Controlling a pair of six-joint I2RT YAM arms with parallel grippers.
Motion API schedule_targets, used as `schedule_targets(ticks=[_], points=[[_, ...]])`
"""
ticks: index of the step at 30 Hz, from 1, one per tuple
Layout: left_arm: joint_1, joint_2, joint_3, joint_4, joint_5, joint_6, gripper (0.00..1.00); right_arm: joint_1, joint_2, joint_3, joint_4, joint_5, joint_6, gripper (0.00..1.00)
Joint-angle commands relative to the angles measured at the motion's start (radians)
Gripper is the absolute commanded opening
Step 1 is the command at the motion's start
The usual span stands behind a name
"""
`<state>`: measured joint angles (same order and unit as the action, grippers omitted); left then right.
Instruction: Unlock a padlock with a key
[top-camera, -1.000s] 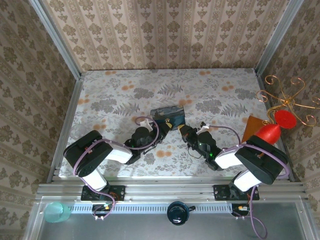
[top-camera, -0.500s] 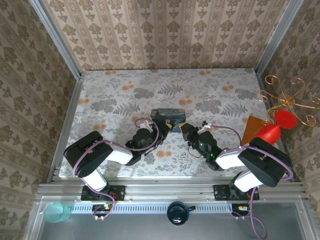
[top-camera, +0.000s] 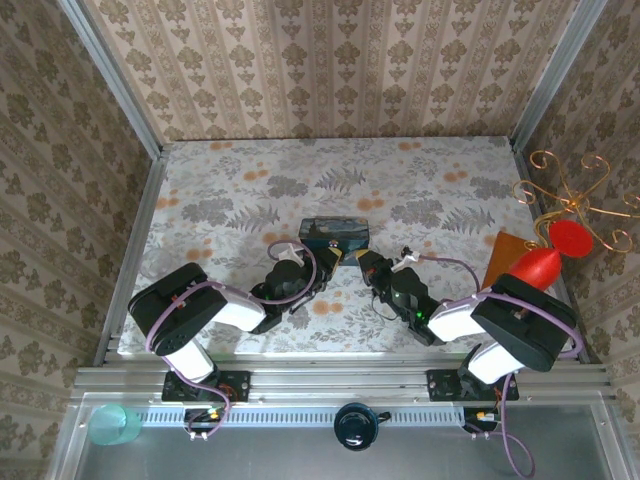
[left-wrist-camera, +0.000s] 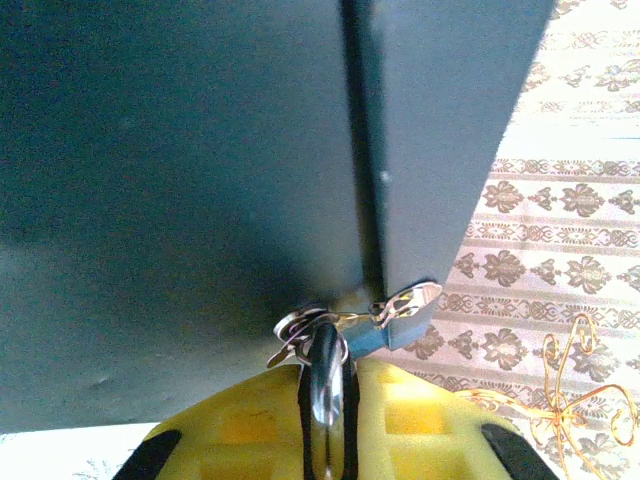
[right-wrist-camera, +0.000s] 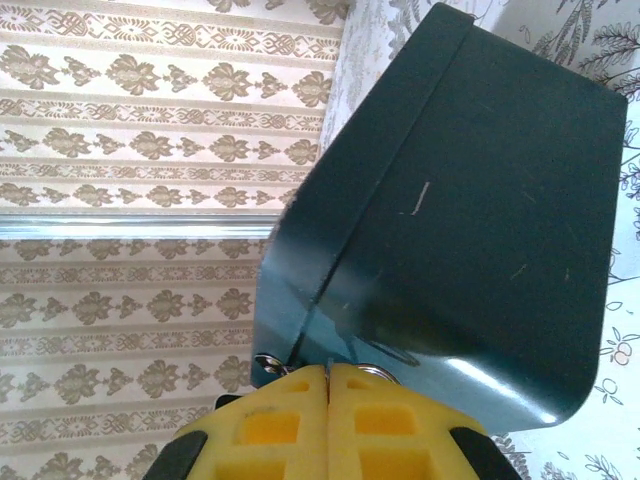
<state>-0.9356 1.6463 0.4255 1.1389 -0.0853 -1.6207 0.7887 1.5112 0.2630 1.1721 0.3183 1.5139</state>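
Two grippers meet at the near edge of the blue tin (top-camera: 335, 230), which lies in the middle of the table (top-camera: 450, 190). Left gripper (top-camera: 323, 260): jaws nearly closed, clamped on a narrow dark glossy metal piece (left-wrist-camera: 325, 400) seen edge-on between the yellow fingers (left-wrist-camera: 250, 425); cannot tell whether this is the padlock or a key. Just above it, a silver clip (left-wrist-camera: 405, 300) sits at the tin's lower corner, touching the tin. Right gripper (top-camera: 361, 261): fingers pressed flat together, with a small metal ring (right-wrist-camera: 376, 370) peeking out just above them, against the tin. Padlock body otherwise hidden where fingers and tin meet.
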Motion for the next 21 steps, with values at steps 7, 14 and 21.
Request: schedule_targets(ticks=[7,14,21], points=[[-0.022,0.013,-0.012,0.127,-0.077,-0.076,0.0,0.009,0.061,0.003,0.103,0.127,-0.019,0.0],[-0.038,0.016,-0.004,0.125,-0.096,-0.096,0.0,0.014,0.078,0.025,0.122,0.136,-0.032,0.0],[-0.043,0.017,-0.005,0.121,-0.108,-0.109,0.0,0.019,0.09,0.047,0.128,0.136,-0.035,0.0]])
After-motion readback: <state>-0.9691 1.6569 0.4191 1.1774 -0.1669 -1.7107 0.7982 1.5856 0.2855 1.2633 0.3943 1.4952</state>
